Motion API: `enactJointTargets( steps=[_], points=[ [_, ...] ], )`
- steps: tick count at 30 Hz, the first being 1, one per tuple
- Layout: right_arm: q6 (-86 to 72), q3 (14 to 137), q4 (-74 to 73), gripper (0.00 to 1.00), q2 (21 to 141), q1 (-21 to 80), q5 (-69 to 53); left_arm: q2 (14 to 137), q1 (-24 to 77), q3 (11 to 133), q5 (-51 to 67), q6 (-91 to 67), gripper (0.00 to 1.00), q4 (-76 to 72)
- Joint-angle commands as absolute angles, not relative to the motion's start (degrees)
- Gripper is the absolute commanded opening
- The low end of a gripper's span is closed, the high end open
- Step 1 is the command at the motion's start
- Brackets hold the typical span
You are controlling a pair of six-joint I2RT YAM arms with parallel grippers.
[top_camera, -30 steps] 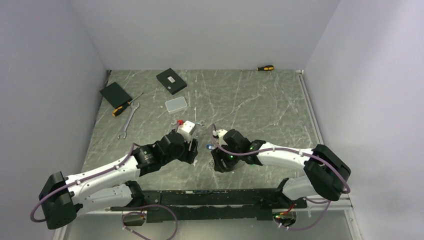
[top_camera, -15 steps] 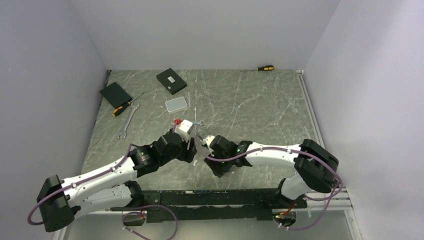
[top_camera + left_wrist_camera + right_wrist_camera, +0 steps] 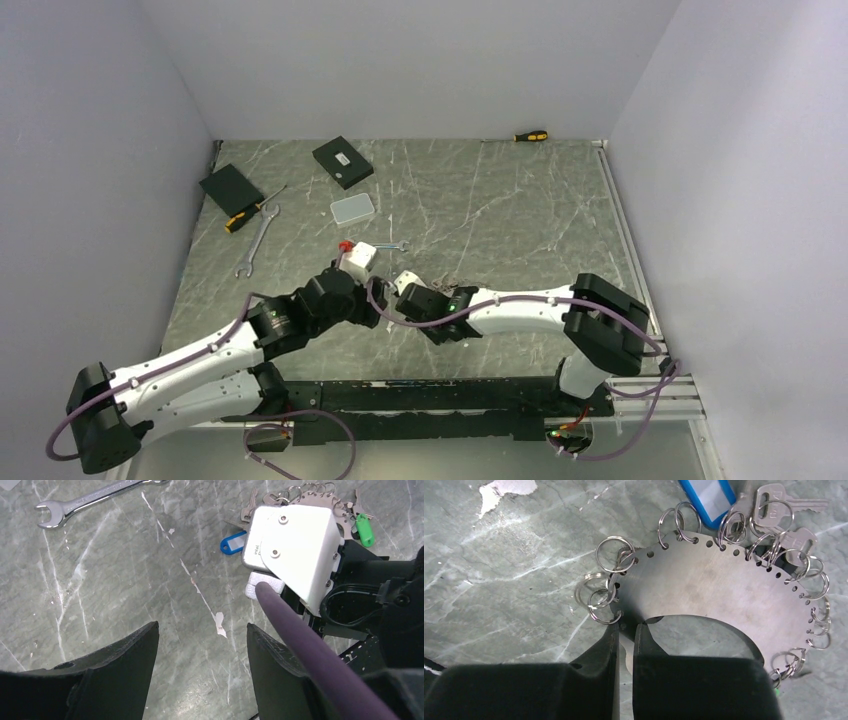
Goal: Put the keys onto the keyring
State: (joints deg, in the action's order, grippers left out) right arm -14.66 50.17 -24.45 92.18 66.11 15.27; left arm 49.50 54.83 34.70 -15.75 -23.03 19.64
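The right gripper [image 3: 625, 635] is clenched on the keyring [image 3: 704, 587], nipping the steel crescent's thin inner edge right at its tips. I judge the step in hand to be steadying the ring for threading. Beyond those fingers, to the right, lie keys [image 3: 781, 507] and a blue tag [image 3: 708, 495]. Several of them look hooked on small rings.

The left gripper [image 3: 202, 630] hangs released over the table [image 3: 125, 580]. Next it probably needs a loose key. The right arm's camera [image 3: 295, 550], just beyond its fingers, crowds the pile. A wrench [image 3: 95, 500] lies further ahead, to the left.
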Motion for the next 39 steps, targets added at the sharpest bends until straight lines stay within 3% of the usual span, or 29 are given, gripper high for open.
enactJointTargets(
  steps=[1,16,27,33,35,39],
  points=[
    [-14.8,50.5,-28.0,0.0,92.0,67.4,23.3,47.1,54.7,33.5,-17.3,-23.0,0.68,18.4],
    [-10.0,58.5,-33.5,0.0,73.6,65.2,23.3,41.3,54.7,26.8,2.7,-16.6,0.67,1.6],
    [-11.4,66.6,-37.0,0.0,70.4,64.2,21.4,46.6,54.8,14.1,9.9,-12.5,0.81,-31.9],
    [-11.9,68.8,-37.5,0.0,68.8,64.2,20.2,49.0,54.8,11.7,11.8,-6.4,0.91,-40.3],
    [-12.0,69.1,-37.4,0.0,68.1,64.2,19.8,50.6,54.8,10.7,11.3,-6.7,0.98,-44.6],
    [-11.7,69.2,-36.9,0.0,66.7,64.2,19.0,55.0,54.7,11.2,10.6,-6.5,0.99,-49.5]
  ],
)
